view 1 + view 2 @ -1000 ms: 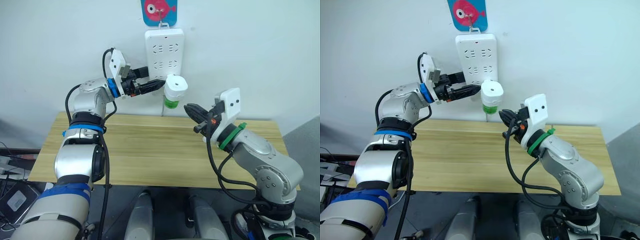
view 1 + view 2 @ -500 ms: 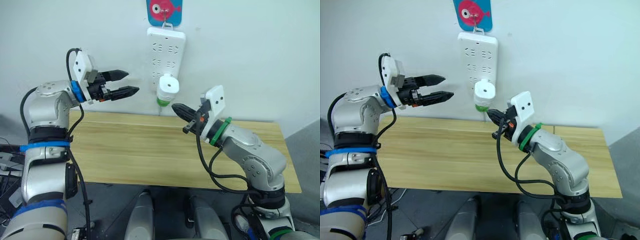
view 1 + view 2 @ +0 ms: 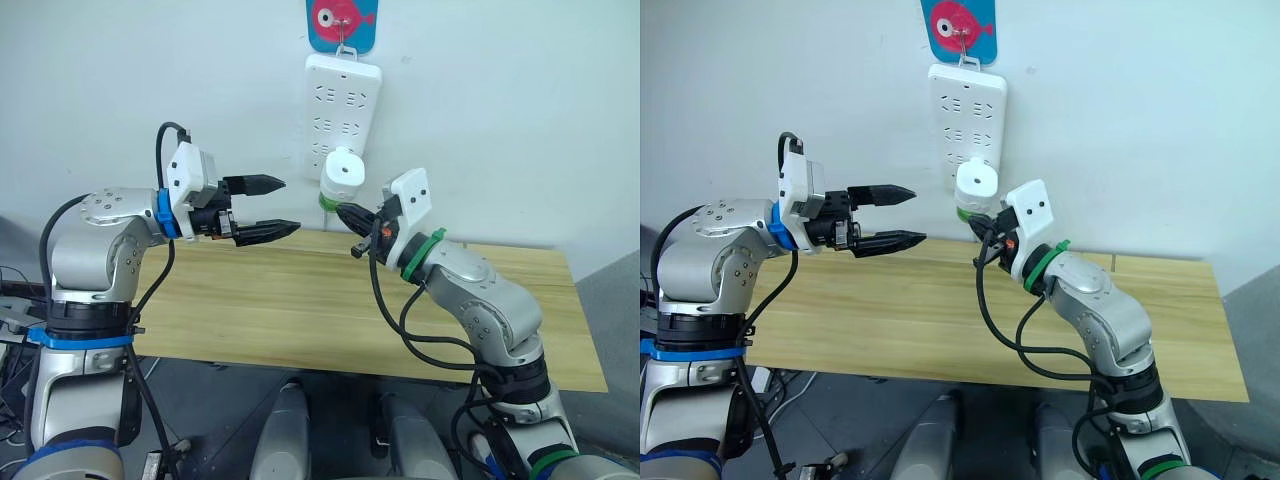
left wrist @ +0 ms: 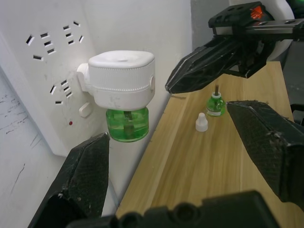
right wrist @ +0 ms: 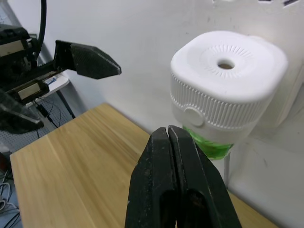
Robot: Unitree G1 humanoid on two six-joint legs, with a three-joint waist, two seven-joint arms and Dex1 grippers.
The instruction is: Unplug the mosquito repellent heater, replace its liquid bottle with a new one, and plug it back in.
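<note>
The mosquito repellent heater [image 3: 342, 176] sits plugged into the wall power strip [image 3: 341, 105], green bottle underneath, so unplugging seems not yet done. The left pincer [image 3: 270, 207] hovers wide open and empty beside it; the right pincer [image 3: 349, 214], fingers pressed together on nothing, must likely open to grasp the body.

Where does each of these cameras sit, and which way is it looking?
Head pair: on the robot's head, looking forward and down at the table, the power strip, both arms.
Left wrist: behind the left gripper, facing the mosquito repellent heater, spare bottle, cap.
Right wrist: behind the right gripper, beside the heater.
All views share the heater; each wrist view shows the other gripper.
</note>
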